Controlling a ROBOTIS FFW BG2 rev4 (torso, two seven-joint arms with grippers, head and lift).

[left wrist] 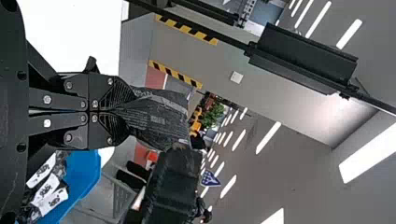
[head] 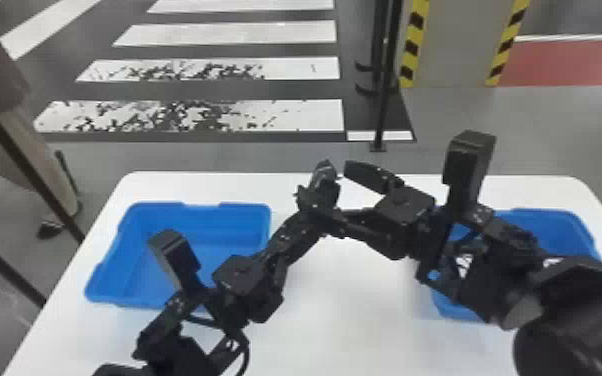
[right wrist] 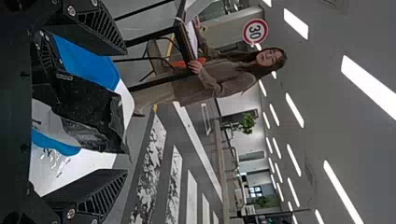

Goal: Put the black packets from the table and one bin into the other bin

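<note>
Left gripper grips black packet between two bins

A black packet (left wrist: pixel 159 116) is pinched in the left gripper (head: pixel 313 212), above the white table (head: pixel 355 310), between the two bins. The left fingers are clamped on one end of it. The right gripper (head: pixel 342 196) stands spread wide beside it; its right wrist view shows the packet between the parted fingers, but I cannot tell whether they touch it.

Outward from there, the left arm passes over the near right corner of the left bin (head: pixel 245 206). The right arm reaches across the right bin (head: pixel 555 213), blocking much of it in the head view. In the left wrist view, black packets with white labels (left wrist: pixel 46 186) lie in a blue bin.

Past the table's far edge stand a slim black post (head: pixel 385 85) and a grey panel edged in yellow-and-black stripes (head: pixel 455 45). White crossing stripes (head: pixel 245 32) mark the floor, and dark bars (head: pixel 20 157) slant past the table's left side.
</note>
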